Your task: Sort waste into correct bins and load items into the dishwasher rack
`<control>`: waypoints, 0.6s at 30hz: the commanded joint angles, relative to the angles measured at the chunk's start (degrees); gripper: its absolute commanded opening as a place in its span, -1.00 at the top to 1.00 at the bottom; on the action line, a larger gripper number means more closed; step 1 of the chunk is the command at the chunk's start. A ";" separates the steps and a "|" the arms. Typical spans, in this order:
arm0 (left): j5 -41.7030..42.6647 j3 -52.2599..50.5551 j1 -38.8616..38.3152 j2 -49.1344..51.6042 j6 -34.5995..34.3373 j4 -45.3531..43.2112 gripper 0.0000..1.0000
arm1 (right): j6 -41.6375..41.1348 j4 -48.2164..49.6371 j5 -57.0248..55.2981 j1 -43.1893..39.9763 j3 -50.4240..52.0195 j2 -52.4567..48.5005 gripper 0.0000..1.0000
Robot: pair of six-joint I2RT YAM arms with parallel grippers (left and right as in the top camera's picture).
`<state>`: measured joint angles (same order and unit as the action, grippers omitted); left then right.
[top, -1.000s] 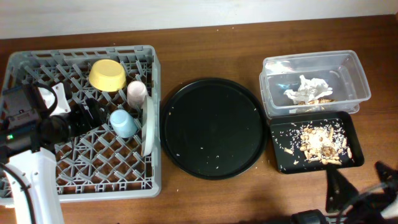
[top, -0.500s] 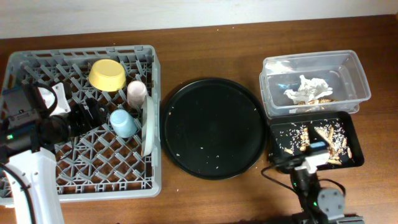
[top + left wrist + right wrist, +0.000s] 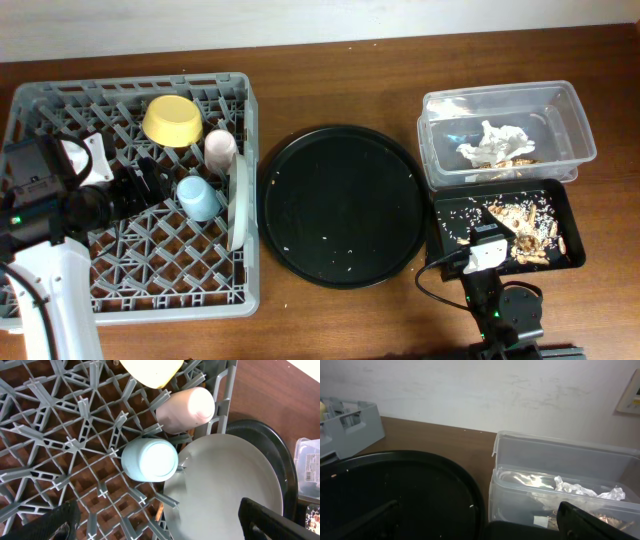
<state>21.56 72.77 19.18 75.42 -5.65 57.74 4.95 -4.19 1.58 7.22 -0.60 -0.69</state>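
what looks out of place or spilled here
Only small things: a few white grains lie scattered on the large round black tray, mostly toward its lower edge in the overhead view. The pink cup seems to lean sideways in the rack. Nothing looks broken.

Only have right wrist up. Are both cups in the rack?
Observer: Yes. The blue cup and the pink cup are both inside the dishwasher rack, near its right side.
Operator: Plate?
Observer: The plate stands on edge along the rack's right wall, right beside the blue cup.
Operator: Left gripper holding anything?
Observer: No. The left gripper is open and empty, above the rack near the blue cup.
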 commanded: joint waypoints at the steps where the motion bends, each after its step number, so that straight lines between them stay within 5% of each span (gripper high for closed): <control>1: -0.22 0.83 0.09 -0.44 -0.35 -0.04 -0.99 | 0.42 -0.17 0.35 0.26 0.28 0.48 -0.97; 5: -0.42 -1.99 -0.02 -1.99 -0.33 -0.17 -0.99 | 0.42 -0.17 0.35 0.26 0.28 0.48 -0.97; 9: -1.16 -22.27 -6.86 -23.41 -0.31 -0.42 -0.99 | 0.42 -0.17 0.35 0.26 0.28 0.48 -0.97; 11: -7.93 -31.19 -9.97 -35.98 -0.35 -1.16 -0.99 | 0.42 -0.17 0.35 0.26 0.28 0.48 -0.97; 13: -8.31 -41.99 -12.83 -50.10 -0.37 -17.77 -0.99 | 0.42 -0.17 0.35 0.26 0.28 0.48 -0.97; 16: -8.57 -54.07 -16.98 -60.81 -0.33 -51.21 -0.99 | 0.42 -0.17 0.35 0.26 0.28 0.48 -0.97; 18: -10.54 -62.47 -18.32 -65.61 -0.33 -65.99 -0.99 | 0.42 -0.17 0.35 0.26 0.28 0.48 -0.97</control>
<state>13.34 17.82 2.20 13.93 -5.82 0.47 4.99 -4.16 1.58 7.22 -0.60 -0.58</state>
